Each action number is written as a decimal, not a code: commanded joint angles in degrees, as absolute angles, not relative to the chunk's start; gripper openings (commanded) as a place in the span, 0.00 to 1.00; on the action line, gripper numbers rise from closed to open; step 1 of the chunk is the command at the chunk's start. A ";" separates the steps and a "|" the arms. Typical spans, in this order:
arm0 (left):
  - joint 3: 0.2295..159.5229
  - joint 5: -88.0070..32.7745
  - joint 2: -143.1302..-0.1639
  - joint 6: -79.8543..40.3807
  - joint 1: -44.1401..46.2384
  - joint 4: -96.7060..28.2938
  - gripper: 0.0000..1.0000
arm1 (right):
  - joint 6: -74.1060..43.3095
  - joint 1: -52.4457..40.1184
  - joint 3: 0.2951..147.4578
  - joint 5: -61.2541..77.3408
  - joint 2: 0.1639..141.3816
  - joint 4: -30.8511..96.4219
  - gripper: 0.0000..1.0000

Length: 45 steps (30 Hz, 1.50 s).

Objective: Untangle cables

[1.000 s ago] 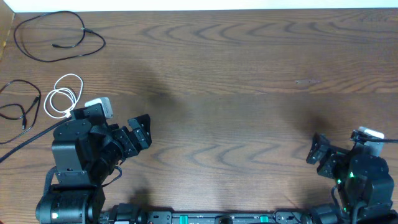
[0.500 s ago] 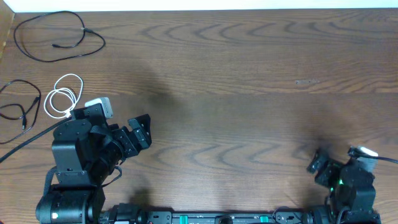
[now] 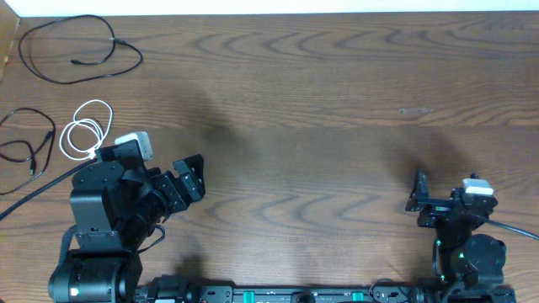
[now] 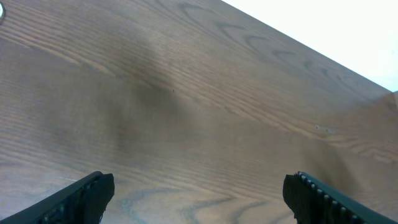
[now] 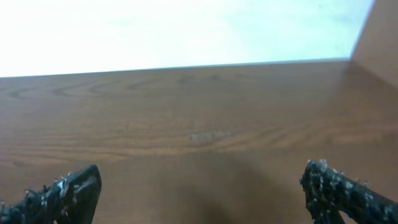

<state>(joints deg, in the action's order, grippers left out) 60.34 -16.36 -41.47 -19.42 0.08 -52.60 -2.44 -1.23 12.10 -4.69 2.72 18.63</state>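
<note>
Black cables point(image 3: 80, 50) and white cable point(image 3: 88, 130) lie apart; left gripper point(image 3: 194, 177), right gripper point(image 3: 418, 198) gape empty. Risk: arm wire point(image 3: 34, 192) snagging white cable.

Cropping the lower black cable point(image 3: 24, 150) at the overhead view's left edge. Leaving the plugs point(image 3: 77, 61) too small for telling apart. Blocking any clear look at the white cable's point(image 3: 88, 126) lower end beside the left arm point(image 3: 105, 198). Showing only fingertips of the left pincer point(image 4: 199, 186) and right pincer point(image 5: 199, 182) along the wrist views' bottom edges, those on the right blurring.
</note>
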 commanded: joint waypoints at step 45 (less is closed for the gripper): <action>60.34 -15.94 -41.47 -18.68 0.19 -52.71 0.92 | -0.19 1.10 0.30 0.38 0.30 4.47 0.99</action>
<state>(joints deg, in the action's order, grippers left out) 60.34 -16.36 -41.47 -19.42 0.08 -52.60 0.58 0.64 0.45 0.08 0.69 4.12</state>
